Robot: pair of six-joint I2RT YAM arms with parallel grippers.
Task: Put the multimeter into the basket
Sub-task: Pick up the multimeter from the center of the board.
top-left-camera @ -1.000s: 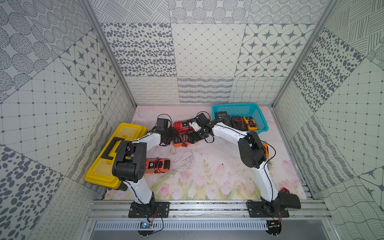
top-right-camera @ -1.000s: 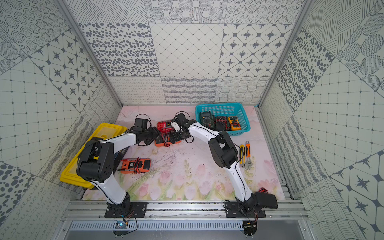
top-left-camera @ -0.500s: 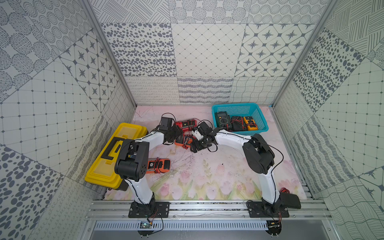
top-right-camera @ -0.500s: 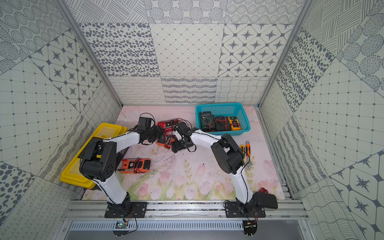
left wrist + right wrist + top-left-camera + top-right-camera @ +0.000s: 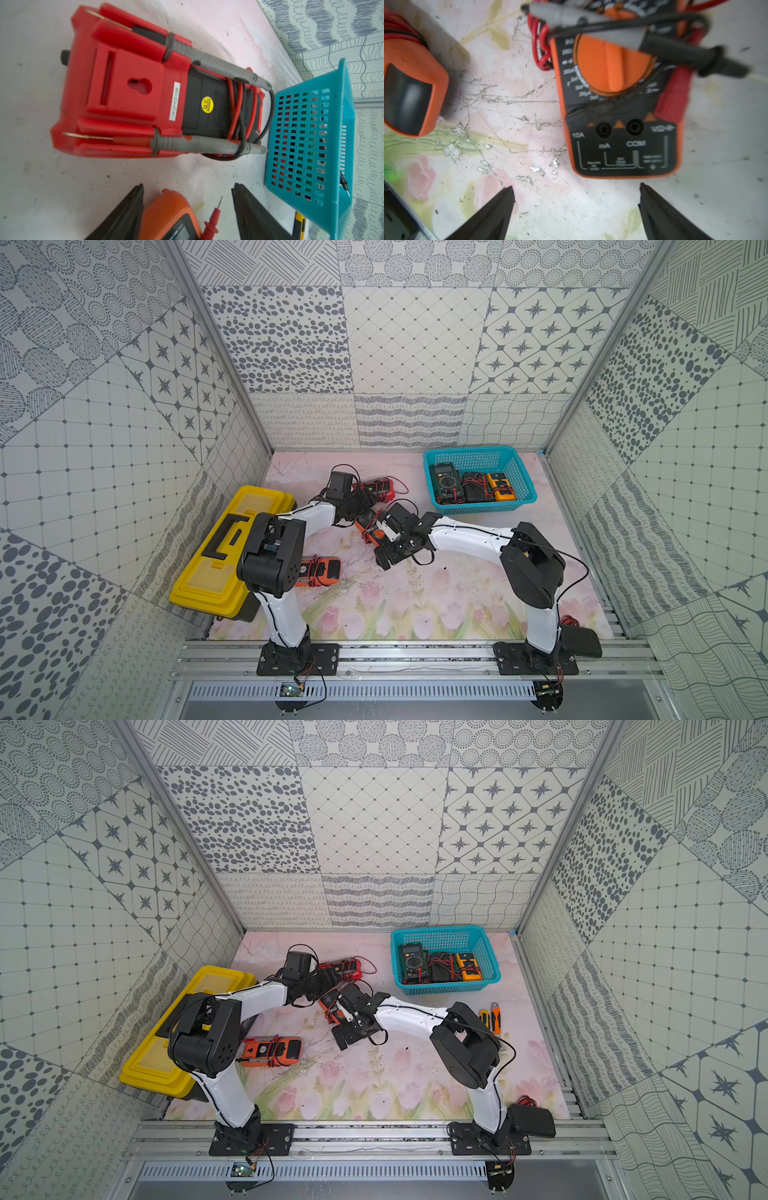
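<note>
Flowered mat point(image 5: 436, 593) between patterned walls; reached for a multimeter, not yet lifted.

Found a yellow toolbox point(image 5: 216, 572) and a spare orange meter point(image 5: 322, 570) at left; held the left gripper point(image 5: 189, 186) wide open astride the top end of the orange multimeter point(image 5: 618, 108), flat on the mat beside a red meter point(image 5: 124, 93); held the right gripper point(image 5: 577, 186) fully spread, empty, just short of its socket end. Judged as approach; called next for a firm squeeze clear of loose leads, then a carry right into the basket point(image 5: 484, 508).

Yellow toolbox point(image 5: 208, 580) at edge of floral mat point(image 5: 415, 605); perhaps a cutter and a wrench opposite
</note>
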